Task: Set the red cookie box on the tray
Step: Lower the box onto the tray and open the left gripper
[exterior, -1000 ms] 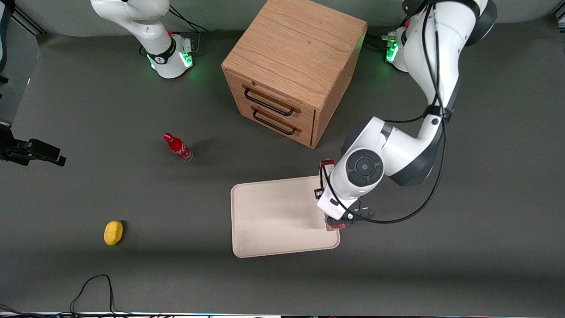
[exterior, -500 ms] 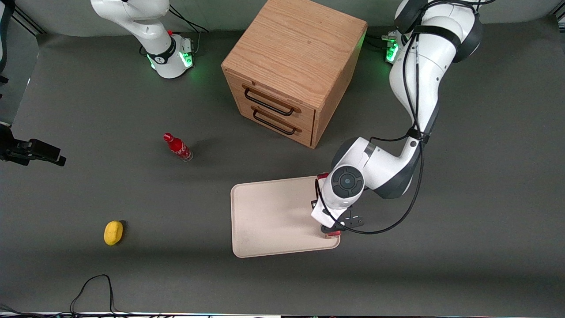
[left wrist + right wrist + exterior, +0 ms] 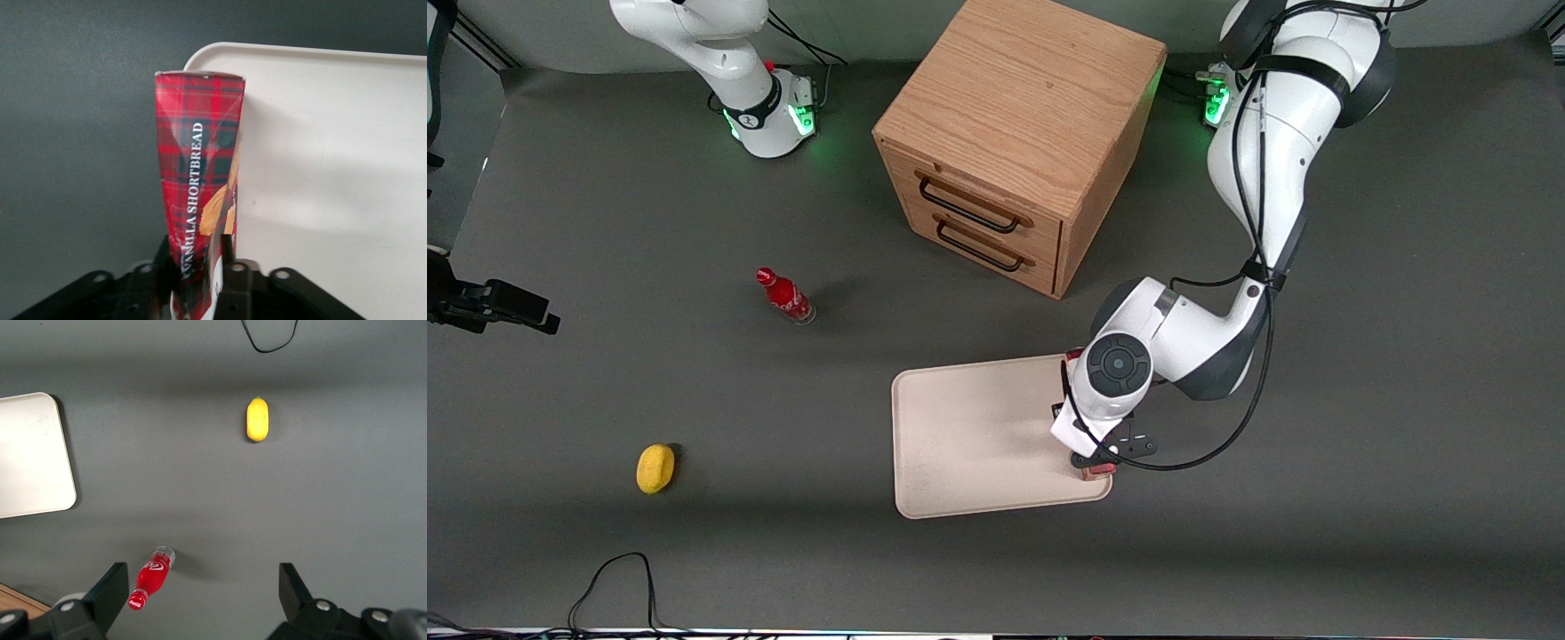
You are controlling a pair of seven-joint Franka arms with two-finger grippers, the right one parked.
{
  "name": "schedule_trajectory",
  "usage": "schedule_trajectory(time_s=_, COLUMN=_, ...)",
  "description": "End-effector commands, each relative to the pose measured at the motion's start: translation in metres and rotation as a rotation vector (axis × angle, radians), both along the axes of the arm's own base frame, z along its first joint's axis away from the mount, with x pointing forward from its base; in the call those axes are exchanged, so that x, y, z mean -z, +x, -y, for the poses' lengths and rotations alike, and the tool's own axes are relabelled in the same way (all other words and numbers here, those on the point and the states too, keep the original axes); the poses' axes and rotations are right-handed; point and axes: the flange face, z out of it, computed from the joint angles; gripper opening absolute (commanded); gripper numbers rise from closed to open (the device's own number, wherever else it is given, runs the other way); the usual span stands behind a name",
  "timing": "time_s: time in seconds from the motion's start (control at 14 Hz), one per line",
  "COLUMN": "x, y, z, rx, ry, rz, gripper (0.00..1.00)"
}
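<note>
The box (image 3: 200, 180), long and narrow in red tartan with white "VANILLA SHORTBREAD" lettering and tan cookie pictures, is sitting clamped between the fingers of the gripper (image 3: 199, 277). It is lying along the tray (image 3: 969, 436) edge at the working arm's end, over the rim near a rounded corner. From the front only slivers of its red ends are peeking out under the wrist. The tray is lying flat on the table, pale cream with rounded corners and a low rim, nearer the camera than the cabinet.
</note>
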Motion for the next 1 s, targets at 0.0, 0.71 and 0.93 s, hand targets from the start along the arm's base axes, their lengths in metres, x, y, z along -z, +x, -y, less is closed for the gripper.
schedule_trajectory(time_s=0.0, x=-0.008, y=-0.002, z=0.002, rx=0.001, ry=0.026, rz=0.027, gripper=1.0)
schedule_trajectory(time_s=0.71, x=-0.269, y=-0.071, z=-0.049, rx=0.025, ry=0.12, rz=-0.047, gripper=1.0)
schedule_trajectory(time_s=0.93, x=-0.327, y=-0.087, z=-0.115, rx=0.058, ry=0.12, rz=-0.079, gripper=1.0)
